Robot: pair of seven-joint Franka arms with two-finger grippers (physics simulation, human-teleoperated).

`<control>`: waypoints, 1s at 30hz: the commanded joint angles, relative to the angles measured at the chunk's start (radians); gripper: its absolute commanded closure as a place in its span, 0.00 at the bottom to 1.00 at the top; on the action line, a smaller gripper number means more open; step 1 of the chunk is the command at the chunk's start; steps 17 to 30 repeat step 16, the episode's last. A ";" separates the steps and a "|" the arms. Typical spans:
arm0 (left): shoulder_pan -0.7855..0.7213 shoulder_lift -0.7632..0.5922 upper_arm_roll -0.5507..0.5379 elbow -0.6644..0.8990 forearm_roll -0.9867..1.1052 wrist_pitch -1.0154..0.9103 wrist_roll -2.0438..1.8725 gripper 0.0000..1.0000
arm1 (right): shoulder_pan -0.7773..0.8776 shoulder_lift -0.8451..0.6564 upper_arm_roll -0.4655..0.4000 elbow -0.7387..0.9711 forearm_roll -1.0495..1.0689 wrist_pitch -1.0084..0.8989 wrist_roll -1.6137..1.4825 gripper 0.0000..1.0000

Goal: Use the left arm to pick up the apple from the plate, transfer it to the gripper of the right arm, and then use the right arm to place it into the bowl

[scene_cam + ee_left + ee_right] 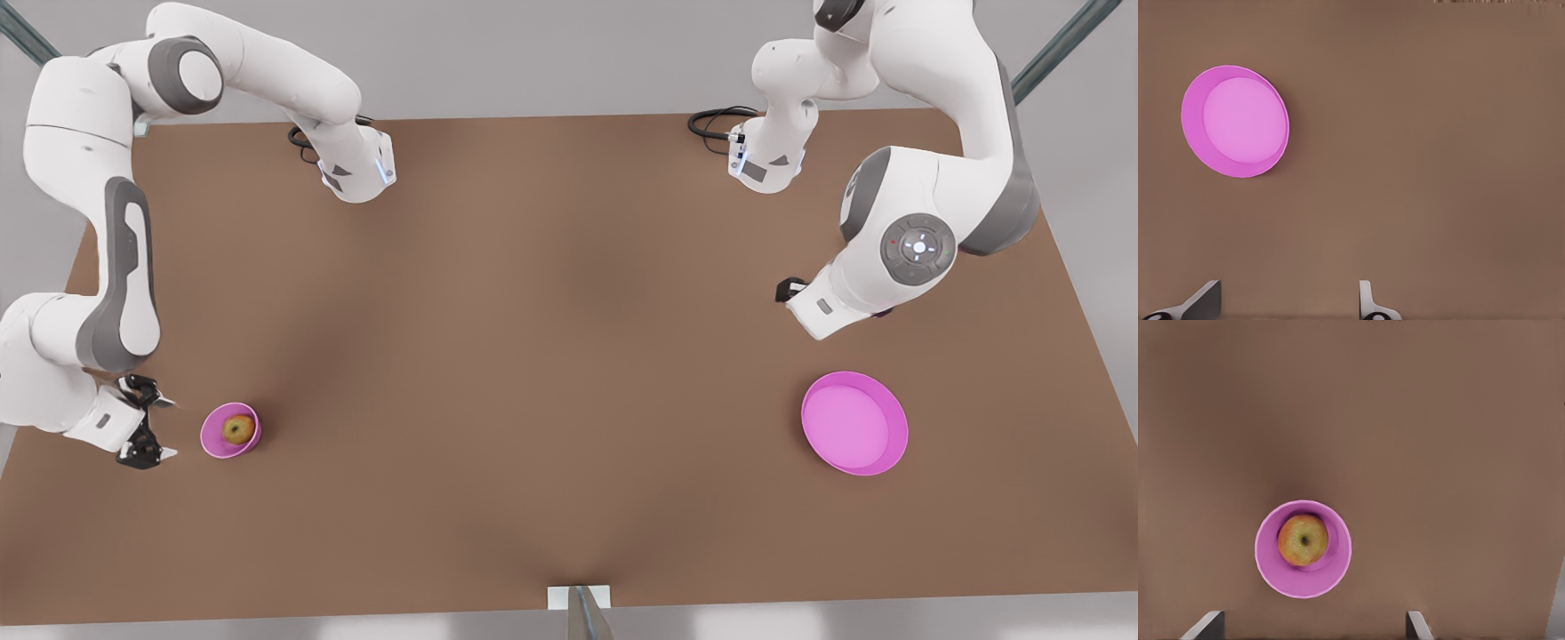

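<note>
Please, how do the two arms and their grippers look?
Both arms are glossy white with grey joint bands and black cables at their bases. The right arm, at the front view's left, ends in a black skeletal linkage gripper. The left arm, opposite, carries a small black gripper.

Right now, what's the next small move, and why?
Probably lift the right hand clear. It is open beside the bowl, and the apple already sits inside it, not on the plate. The left hand waits open near the plate.
</note>
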 commanded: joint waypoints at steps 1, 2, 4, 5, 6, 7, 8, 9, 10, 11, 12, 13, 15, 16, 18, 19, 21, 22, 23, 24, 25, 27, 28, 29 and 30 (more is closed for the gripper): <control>0.000 -0.002 -0.001 0.002 0.002 -0.001 -0.029 0.00 | 0.046 -0.010 0.001 0.065 -0.106 -0.401 1.835 0.00; 0.000 -0.002 -0.001 0.003 0.003 -0.001 -0.029 0.00 | 0.133 -0.008 -0.006 0.161 -0.131 -0.568 1.917 0.00; 0.000 -0.002 -0.001 0.003 0.005 -0.001 -0.029 0.00 | 0.248 -0.103 -0.107 0.277 -0.114 -0.679 1.919 0.00; 0.000 -0.002 0.001 0.003 0.005 0.000 -0.029 0.00 | 0.259 -0.186 -0.115 0.235 -0.068 -0.681 1.928 0.00; 0.000 -0.002 -0.001 0.003 0.005 -0.001 -0.029 0.00 | 0.294 -0.267 -0.170 0.173 -0.007 -0.679 1.948 0.00; 0.000 -0.002 -0.003 0.003 0.005 -0.003 -0.029 0.00 | 0.319 -0.381 -0.265 0.081 0.139 -0.662 1.983 0.00; 0.000 -0.002 -0.001 0.003 0.002 -0.003 -0.029 0.00 | 0.374 -0.433 -0.319 0.018 0.151 -0.645 2.014 0.00; -0.002 -0.002 -0.004 0.003 0.003 -0.004 -0.029 0.00 | 0.377 -0.476 -0.336 -0.078 0.159 -0.560 2.011 0.00; 0.000 -0.002 -0.003 0.005 -0.001 -0.006 -0.029 0.00 | 0.380 -0.479 -0.345 -0.088 0.161 -0.553 2.011 0.00; 0.001 -0.002 0.001 0.005 -0.004 -0.006 -0.029 0.00 | 0.382 -0.479 -0.347 -0.088 0.161 -0.555 2.009 0.00; -0.007 -0.008 -0.006 0.005 -0.006 -0.006 -0.030 0.00 | 0.382 -0.479 -0.347 -0.089 0.161 -0.555 2.008 0.00; -0.004 -0.012 -0.003 0.005 -0.003 -0.004 -0.030 0.00 | 0.382 -0.479 -0.348 -0.089 0.159 -0.555 2.005 0.00; -0.002 -0.012 -0.003 0.005 0.000 -0.004 -0.030 0.00 | 0.388 -0.479 -0.359 -0.091 0.159 -0.559 1.996 0.00; 0.001 -0.012 0.001 0.005 0.000 -0.004 -0.029 0.00 | 0.394 -0.479 -0.365 -0.091 0.159 -0.559 1.994 0.00; 0.001 -0.012 0.001 0.005 0.000 -0.004 -0.029 0.00 | 0.394 -0.479 -0.365 -0.091 0.159 -0.559 1.994 0.00; 0.001 -0.012 0.001 0.005 0.000 -0.004 -0.029 0.00 | 0.394 -0.479 -0.365 -0.091 0.159 -0.559 1.994 0.00; 0.001 -0.012 0.001 0.005 0.000 -0.004 -0.029 0.00 | 0.394 -0.479 -0.365 -0.091 0.159 -0.559 1.994 0.00; 0.001 -0.012 0.001 0.005 0.000 -0.004 -0.029 0.00 | 0.394 -0.479 -0.365 -0.091 0.159 -0.559 1.994 0.00; 0.001 -0.012 0.001 0.005 0.000 -0.004 -0.029 0.00 | 0.394 -0.479 -0.365 -0.091 0.159 -0.559 1.994 0.00; 0.001 -0.012 0.001 0.005 0.000 -0.004 -0.029 0.00 | 0.394 -0.479 -0.365 -0.091 0.159 -0.559 1.994 0.00; 0.001 -0.012 0.001 0.005 0.000 -0.004 -0.029 0.00 | 0.394 -0.479 -0.365 -0.091 0.159 -0.559 1.994 0.00; 0.001 -0.012 0.001 0.005 0.000 -0.004 -0.029 0.00 | 0.394 -0.479 -0.365 -0.091 0.159 -0.559 1.994 0.00; 0.001 -0.012 0.001 0.005 0.000 -0.004 -0.029 0.00 | 0.394 -0.479 -0.365 -0.091 0.159 -0.559 1.994 0.00; 0.001 -0.012 0.001 0.005 0.000 -0.004 -0.029 0.00 | 0.394 -0.479 -0.365 -0.091 0.159 -0.559 1.994 0.00; 0.001 -0.012 0.001 0.005 0.000 -0.004 -0.029 0.00 | 0.394 -0.479 -0.365 -0.091 0.159 -0.559 1.994 0.00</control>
